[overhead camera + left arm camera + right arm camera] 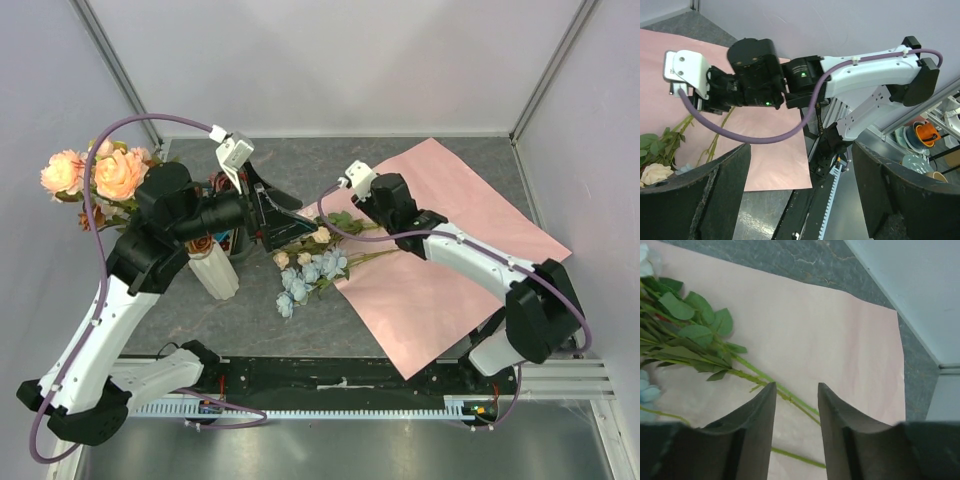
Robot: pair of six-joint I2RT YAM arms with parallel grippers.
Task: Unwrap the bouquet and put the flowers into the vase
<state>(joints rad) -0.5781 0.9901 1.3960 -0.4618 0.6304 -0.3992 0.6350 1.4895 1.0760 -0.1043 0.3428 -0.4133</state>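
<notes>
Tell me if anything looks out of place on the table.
The light blue and cream artificial roses lie flat across the left edge of the spread pink paper sheet, not in the small white ribbed vase. Nothing looks spilled or damaged.

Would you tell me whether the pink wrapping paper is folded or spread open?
Spread open: the pink paper lies flat on the table, flower stems lying across it.

No text, label, brand, number or sign can be read in any of the three views.
</notes>
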